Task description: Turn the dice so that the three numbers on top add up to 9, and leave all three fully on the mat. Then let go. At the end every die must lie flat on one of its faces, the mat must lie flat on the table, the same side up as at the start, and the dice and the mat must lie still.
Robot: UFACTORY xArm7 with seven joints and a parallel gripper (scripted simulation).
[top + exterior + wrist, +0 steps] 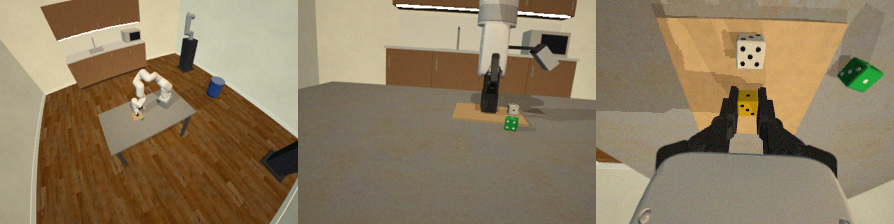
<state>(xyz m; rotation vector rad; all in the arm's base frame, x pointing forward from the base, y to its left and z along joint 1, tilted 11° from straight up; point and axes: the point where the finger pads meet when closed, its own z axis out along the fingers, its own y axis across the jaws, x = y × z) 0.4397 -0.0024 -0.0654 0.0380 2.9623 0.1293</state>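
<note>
My gripper (137, 114) (489, 110) (747, 97) is shut on the yellow die (747, 106), low over the tan mat (135, 118) (466, 111) (813, 60). The yellow die shows one and three dots in the wrist view, with the three looking more upward; the fingers hide it in the exterior view. Whether it touches the mat is unclear. The white die (513, 109) (750, 54) lies flat on the mat, apparently five up. The green die (142, 119) (511, 124) (860, 75) is off the mat, on the table beside its edge; its top number is unclear.
The grey table (120, 131) (403, 157) carries the mat and the arm's base (164, 101). The camera bracket (544, 57) sticks out beside the gripper, high over the table. A counter (108, 63) and a blue barrel (215, 87) stand away from the table.
</note>
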